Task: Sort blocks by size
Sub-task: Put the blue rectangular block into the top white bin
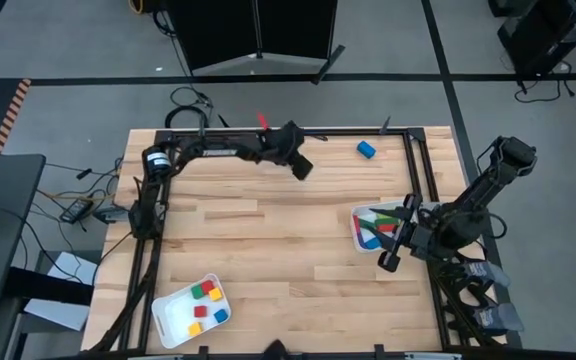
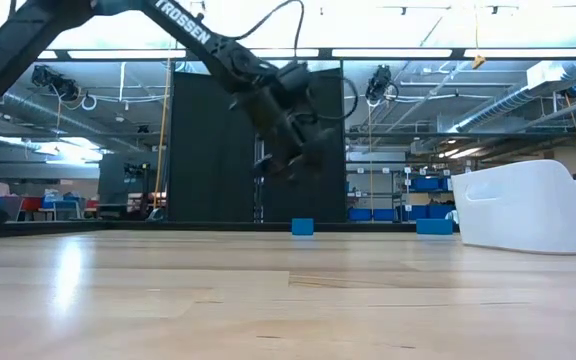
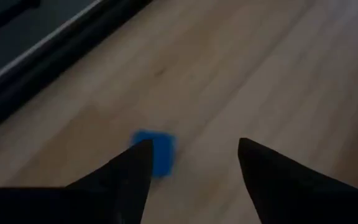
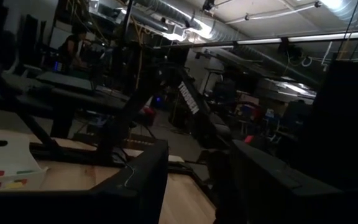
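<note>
A blue block (image 1: pixel 366 149) lies on the table near the far edge; it also shows in the low view (image 2: pixel 302 227), but the left wrist view (image 3: pixel 155 152) shows another, smaller blue block under my left gripper. My left gripper (image 1: pixel 303 168) hangs open and empty above the table, to the left of the larger blue block (image 3: pixel 194 158). Several long coloured blocks lie in a white tray (image 1: pixel 360 235) at the right. Several small cubes in red, green, yellow and blue lie in a second white tray (image 1: pixel 173 315) at the near left. My right gripper (image 1: pixel 392 255) is open and empty high above the table.
A black frame runs along the table's far and right edges (image 1: pixel 418 160). The right tray's wall (image 2: pixel 528 205) stands tall in the low view. Bare wood (image 1: pixel 268 240) lies between the two trays. A person (image 4: pixel 73 37) shows in the room beyond the table.
</note>
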